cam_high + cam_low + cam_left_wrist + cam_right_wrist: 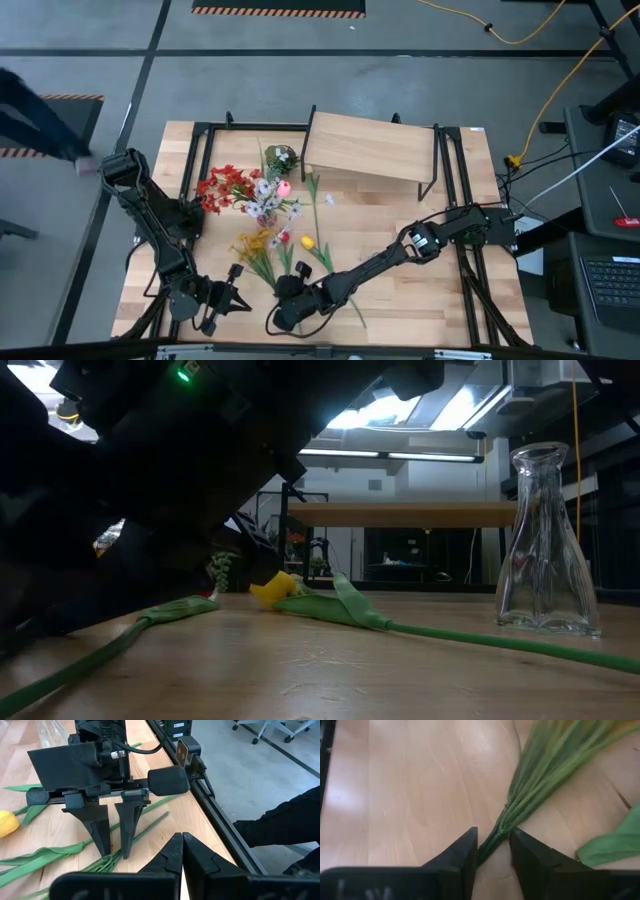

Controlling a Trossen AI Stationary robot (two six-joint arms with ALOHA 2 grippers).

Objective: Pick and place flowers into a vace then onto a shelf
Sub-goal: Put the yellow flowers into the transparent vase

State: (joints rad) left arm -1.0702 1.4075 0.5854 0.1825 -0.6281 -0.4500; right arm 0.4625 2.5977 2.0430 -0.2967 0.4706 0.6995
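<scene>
- Flowers (255,205) lie in a loose heap at mid-counter, red clusters, white blossoms and yellow blooms among them, in front of the shelf (370,148), which stands at the far edge of the counter (430,285).
- My right pincer (492,851) is down at the near edge, its two fingers narrowly apart on either side of a bundle of green stems (540,770); the stems run between the fingers, and I judge the squeeze not yet complete.
- My left pincer (182,851) waits just beside it with its fingertips pressed together, holding nothing.
- Risk one: the stems fan out beyond the fingers, so a closing grip may catch only some, and the rest could slide free on the lift.
- Risk two: my left pincer sits near the right one, and a swing upward could knock the two together.
- Risk three: the yellow tulip (272,590) and its long leaf lie across the counter nearby and could be dragged along.
- Hidden: the glass vase (542,540) shows clearly only in the low view; which blooms belong to the stems at my right pincer cannot be told, as the right wrist view cuts them off.
</scene>
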